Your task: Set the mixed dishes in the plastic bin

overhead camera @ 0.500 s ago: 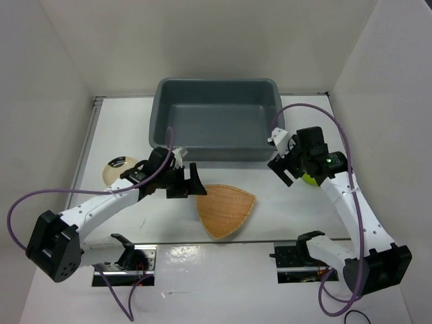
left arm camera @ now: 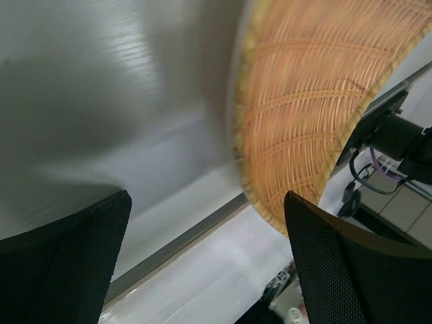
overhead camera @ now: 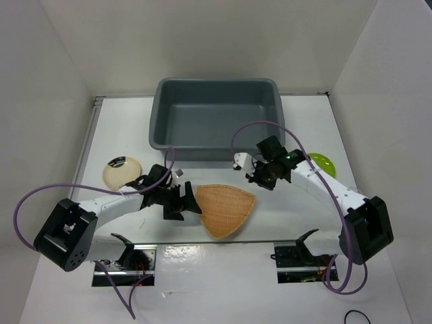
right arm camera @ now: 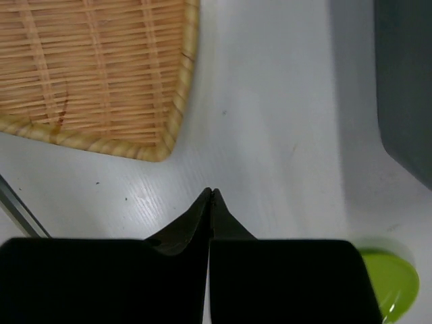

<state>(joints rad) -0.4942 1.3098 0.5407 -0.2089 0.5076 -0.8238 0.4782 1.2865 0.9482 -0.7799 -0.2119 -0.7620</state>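
A tan woven plate point(overhead camera: 226, 209) of rounded-triangle shape lies flat on the white table, in front of the dark grey plastic bin point(overhead camera: 216, 121). The bin holds nothing that I can see. A round cream saucer point(overhead camera: 121, 172) with dark marks sits at the left. My left gripper point(overhead camera: 185, 204) is open at the plate's left edge, and in the left wrist view the plate point(left arm camera: 310, 101) reaches just in front of the right finger point(left arm camera: 351, 270). My right gripper point(overhead camera: 255, 179) is shut and empty, low over bare table just off the plate's right corner point(right arm camera: 94, 67).
A small lime-green dish point(overhead camera: 320, 163) lies on the table to the right of the right wrist and shows as well in the right wrist view point(right arm camera: 391, 283). The bin's near wall point(right arm camera: 405, 88) stands close beside the right gripper. White walls enclose the table.
The left gripper has dropped nearer and now brackets the plate's left edge. The right arm has swung left and down towards the plate's right corner, uncovering the green dish.
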